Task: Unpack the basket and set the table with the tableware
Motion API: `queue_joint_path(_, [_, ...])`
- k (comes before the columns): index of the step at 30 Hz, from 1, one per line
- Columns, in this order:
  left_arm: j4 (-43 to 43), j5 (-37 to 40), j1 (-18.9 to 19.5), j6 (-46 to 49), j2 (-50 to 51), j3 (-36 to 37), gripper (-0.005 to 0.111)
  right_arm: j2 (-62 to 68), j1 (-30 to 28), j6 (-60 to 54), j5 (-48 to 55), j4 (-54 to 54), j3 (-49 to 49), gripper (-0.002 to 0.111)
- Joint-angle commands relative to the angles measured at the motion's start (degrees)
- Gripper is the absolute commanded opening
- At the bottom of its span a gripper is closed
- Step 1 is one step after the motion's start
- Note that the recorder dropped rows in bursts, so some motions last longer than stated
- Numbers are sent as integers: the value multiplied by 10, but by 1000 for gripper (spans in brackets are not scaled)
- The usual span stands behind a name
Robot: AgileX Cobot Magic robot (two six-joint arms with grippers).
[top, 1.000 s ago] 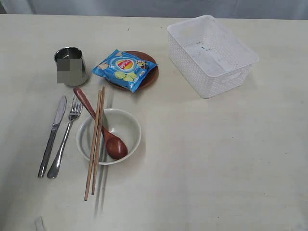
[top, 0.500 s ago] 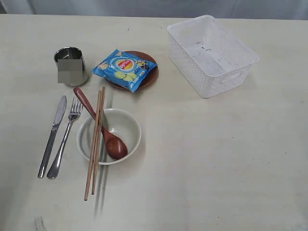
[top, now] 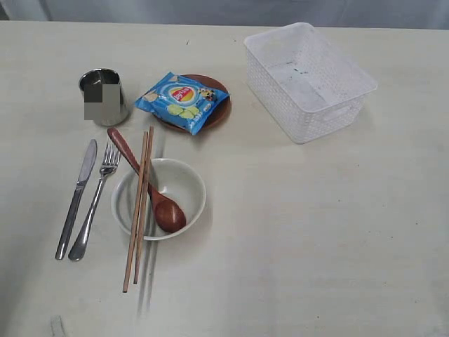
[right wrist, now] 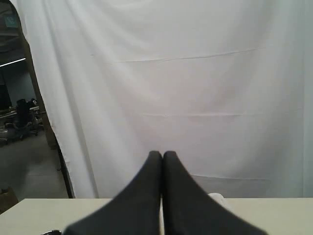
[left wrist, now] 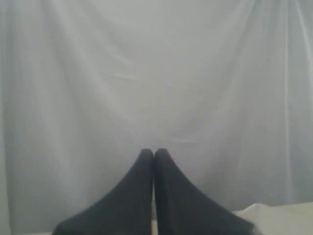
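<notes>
The basket sits far right on the table and looks empty (only a few dark specks on its floor). The tableware is laid out on the left. The cup is far left, and the plate is right of it with a blue snack bag lying on top. Knife and fork lie side by side at the near left. The bowl is just right of them.

Neither arm shows in the exterior view. In the wrist views the left gripper and the right gripper both have their jaws pressed together on nothing, facing a white curtain with only the table's far edge in sight. The job appears essentially done.

The weak spot is the bowl. The chopsticks bridge its left rim, and the spoon leans in it with the handle sticking out far-left, under or against the sticks (I cannot tell which). Any nudge to the bowl or the spoon handle could roll the sticks off or tip the spoon out.

The bag overhangs the plate's left rim toward the cup, so a careless reach there could drag the bag or knock the cup over. An arm coming back down with jaws closed would push things rather than grip them.
</notes>
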Motion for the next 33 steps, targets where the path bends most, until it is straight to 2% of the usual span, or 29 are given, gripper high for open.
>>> queue_joint_path(1, [24, -1, 29, -22, -2, 47, 0, -3, -3, 2, 2, -2, 2, 0])
queue_joint_path(6, [40, -1, 62, -22, -2, 115, 0, -3, -3, 2, 2, -2, 2, 0])
queue_joint_path(10, [44, -1, 64, -22, -2, 158, 0, -3, -3, 2, 2, -2, 2, 0])
queue_joint_path(19, [44, 119, 64, -3, -2, 158, 0, -3, -3, 1, 2, -2, 2, 0])
queue_joint_path(33, [44, 132, 64, -3, -2, 158, 0, -3, -3, 1, 2, -2, 2, 0])
